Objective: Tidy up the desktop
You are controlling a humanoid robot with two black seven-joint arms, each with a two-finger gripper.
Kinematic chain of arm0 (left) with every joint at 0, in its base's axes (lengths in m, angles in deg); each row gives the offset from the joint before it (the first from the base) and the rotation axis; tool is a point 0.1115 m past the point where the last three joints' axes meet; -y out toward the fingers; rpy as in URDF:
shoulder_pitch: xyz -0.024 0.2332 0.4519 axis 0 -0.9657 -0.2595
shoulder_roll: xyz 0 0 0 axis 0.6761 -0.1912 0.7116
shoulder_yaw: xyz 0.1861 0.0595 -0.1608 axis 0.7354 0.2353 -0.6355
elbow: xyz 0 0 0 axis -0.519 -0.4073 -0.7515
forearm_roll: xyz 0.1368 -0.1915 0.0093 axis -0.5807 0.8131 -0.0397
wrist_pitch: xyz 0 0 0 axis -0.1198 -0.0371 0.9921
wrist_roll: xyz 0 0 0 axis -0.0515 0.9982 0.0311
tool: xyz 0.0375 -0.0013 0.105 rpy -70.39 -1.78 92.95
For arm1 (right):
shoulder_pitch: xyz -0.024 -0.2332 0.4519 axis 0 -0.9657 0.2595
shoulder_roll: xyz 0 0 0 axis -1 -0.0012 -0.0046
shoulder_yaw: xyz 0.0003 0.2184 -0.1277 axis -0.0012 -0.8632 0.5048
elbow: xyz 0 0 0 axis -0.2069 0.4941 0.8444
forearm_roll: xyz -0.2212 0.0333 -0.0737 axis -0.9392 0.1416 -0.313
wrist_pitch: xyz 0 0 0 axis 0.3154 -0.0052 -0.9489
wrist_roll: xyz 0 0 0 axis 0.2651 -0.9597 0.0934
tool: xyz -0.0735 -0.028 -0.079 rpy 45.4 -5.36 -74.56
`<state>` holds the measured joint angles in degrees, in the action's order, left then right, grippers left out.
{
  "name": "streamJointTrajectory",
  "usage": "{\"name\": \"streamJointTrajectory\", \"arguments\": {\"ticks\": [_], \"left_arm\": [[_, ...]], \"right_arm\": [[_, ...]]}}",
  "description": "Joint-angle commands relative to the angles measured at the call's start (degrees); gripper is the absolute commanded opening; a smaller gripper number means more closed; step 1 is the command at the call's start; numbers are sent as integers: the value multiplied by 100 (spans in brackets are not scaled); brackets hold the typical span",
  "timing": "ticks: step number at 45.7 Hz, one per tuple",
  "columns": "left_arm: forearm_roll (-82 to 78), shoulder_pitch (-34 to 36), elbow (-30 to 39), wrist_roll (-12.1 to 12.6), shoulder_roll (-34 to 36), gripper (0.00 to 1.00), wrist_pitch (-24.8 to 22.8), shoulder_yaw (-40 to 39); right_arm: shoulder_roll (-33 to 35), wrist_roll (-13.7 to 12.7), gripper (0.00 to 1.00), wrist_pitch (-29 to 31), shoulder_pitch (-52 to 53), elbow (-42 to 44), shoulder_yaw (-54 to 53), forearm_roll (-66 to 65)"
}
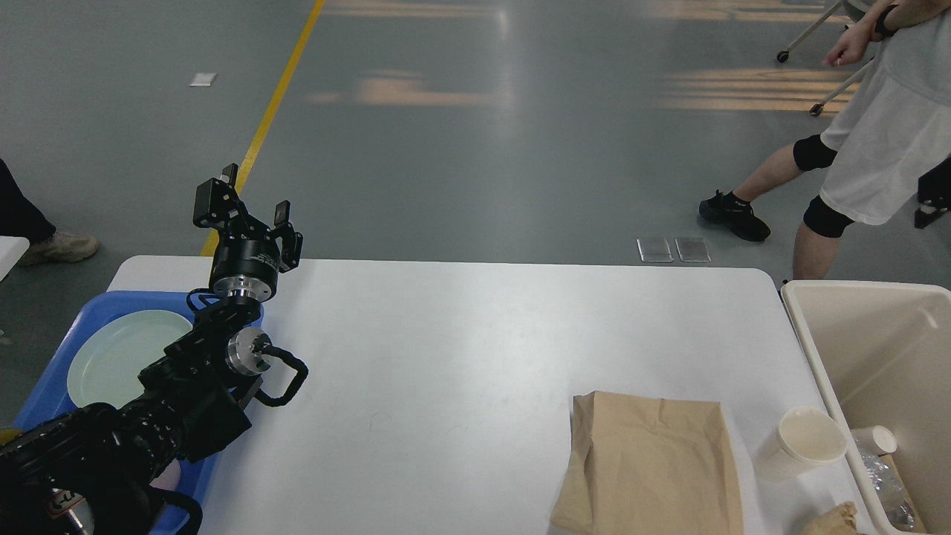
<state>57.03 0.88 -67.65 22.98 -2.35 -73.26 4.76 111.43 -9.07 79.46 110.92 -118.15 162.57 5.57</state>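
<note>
The desktop (461, 342) is a wide white tabletop with rounded corners. A flat brown paper bag (650, 464) lies near its front right, and a white paper cup (802, 444) stands upright beside it, close to the right edge. My left gripper (249, 199) is raised above the desktop's far left corner, open, with nothing between its fingers. It is far from the bag and cup. My right gripper is out of view.
A blue tray (52, 371) holding a pale green plate (122, 357) sits at the left, partly under my left arm. A beige bin (862, 334) with cups and wrappers stands at the right. A person (869, 148) walks beyond the table's far right.
</note>
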Motion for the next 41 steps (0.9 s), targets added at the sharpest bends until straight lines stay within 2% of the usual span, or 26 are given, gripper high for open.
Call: {"name": "streamJointTrajectory", "arguments": {"ticks": [1,8,17,31,41], "left_arm": [[0,0,0,0,0,96,0,-1],[0,0,0,0,0,96,0,7],[0,0,0,0,0,96,0,-1],[0,0,0,0,0,96,0,-1],[0,0,0,0,0,96,0,-1]], "right_arm": [[117,-8,100,0,-1,-618,4,8],[275,-8,99,0,-1,-1444,-14,43],[293,1,98,0,-1,-2077,-40,61],[214,1,98,0,-185,-2078,-163,359],[135,1,98,0,-1247,-1718,-312,570]]}}
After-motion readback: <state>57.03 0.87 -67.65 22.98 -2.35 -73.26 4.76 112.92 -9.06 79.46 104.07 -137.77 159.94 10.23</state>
